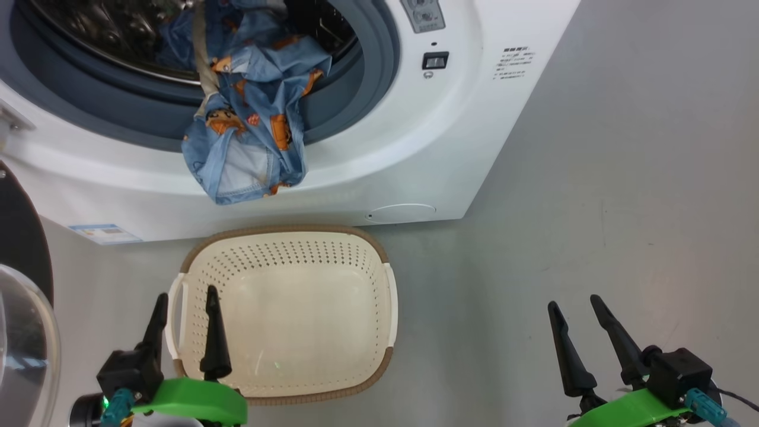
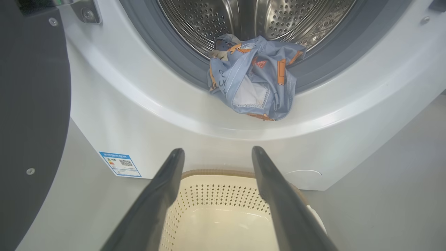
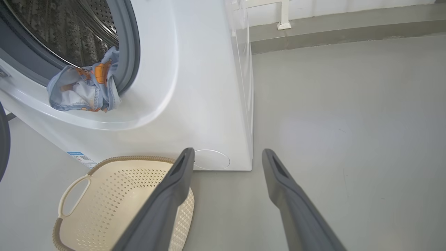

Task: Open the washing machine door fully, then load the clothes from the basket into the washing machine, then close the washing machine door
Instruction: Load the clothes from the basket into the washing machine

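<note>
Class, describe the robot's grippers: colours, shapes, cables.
The left gripper and right gripper each have two long tapering dark fingers on a bright green mount, plus a black block and teal connector. A black cable leaves the right one.

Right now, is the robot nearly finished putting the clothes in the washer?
Nearly. Done: the washing machine door stands open and the basket is empty. In hand: the clothes lie in the mouth of the washing machine, but part hangs out over the gasket. The left end effector and the right end effector are open and hold nothing. Left: push the clothes fully in, then close the door.
</note>
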You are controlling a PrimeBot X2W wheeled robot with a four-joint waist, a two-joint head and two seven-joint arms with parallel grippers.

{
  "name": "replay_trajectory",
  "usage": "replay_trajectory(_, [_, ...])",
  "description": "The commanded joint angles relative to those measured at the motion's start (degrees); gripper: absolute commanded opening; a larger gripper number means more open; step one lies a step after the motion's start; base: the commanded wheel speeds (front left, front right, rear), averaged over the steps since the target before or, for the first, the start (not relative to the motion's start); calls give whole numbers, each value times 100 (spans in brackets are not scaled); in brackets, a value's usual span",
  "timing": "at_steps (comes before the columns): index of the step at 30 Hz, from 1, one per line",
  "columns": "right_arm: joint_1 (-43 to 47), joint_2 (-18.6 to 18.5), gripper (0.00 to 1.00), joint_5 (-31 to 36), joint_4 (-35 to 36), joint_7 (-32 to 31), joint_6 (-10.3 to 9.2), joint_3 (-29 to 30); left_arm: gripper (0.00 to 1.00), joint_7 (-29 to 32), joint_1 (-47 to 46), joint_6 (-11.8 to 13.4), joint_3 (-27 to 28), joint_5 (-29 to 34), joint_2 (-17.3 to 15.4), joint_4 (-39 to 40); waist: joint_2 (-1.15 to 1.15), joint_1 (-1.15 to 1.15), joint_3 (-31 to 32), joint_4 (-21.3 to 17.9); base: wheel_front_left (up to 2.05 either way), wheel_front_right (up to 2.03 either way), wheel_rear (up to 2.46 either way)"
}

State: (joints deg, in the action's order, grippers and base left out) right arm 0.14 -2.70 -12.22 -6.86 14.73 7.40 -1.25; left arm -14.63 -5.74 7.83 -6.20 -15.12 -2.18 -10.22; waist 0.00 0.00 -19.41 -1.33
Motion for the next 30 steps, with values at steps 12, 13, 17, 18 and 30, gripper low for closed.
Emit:
replay_trajectory(12, [134, -18, 100, 26, 77, 27, 9, -195, 100, -37, 134, 50, 238, -29, -72, 214, 0, 0, 60, -114, 0, 0, 0])
replay_trajectory(13, [140, -18, 100, 20, 85, 27, 9, -203, 100, -37, 145, 51, 245, -32, -71, 224, 0, 0, 51, -133, 0, 0, 0])
replay_trajectory(17, [133, -18, 100, 9, 91, 27, 9, -208, 100, -37, 142, 45, 236, -19, -71, 226, 0, 0, 25, -156, 0, 0, 0])
replay_trajectory(18, [128, -18, 100, 5, 88, 27, 9, -209, 100, -37, 139, 35, 229, -18, -71, 218, 0, 0, 19, -161, 0, 0, 0])
replay_trajectory(30, [70, -18, 100, -26, 107, 27, 9, -256, 100, -37, 84, -10, 328, -30, -73, 170, 0, 0, -70, -266, 0, 0, 0])
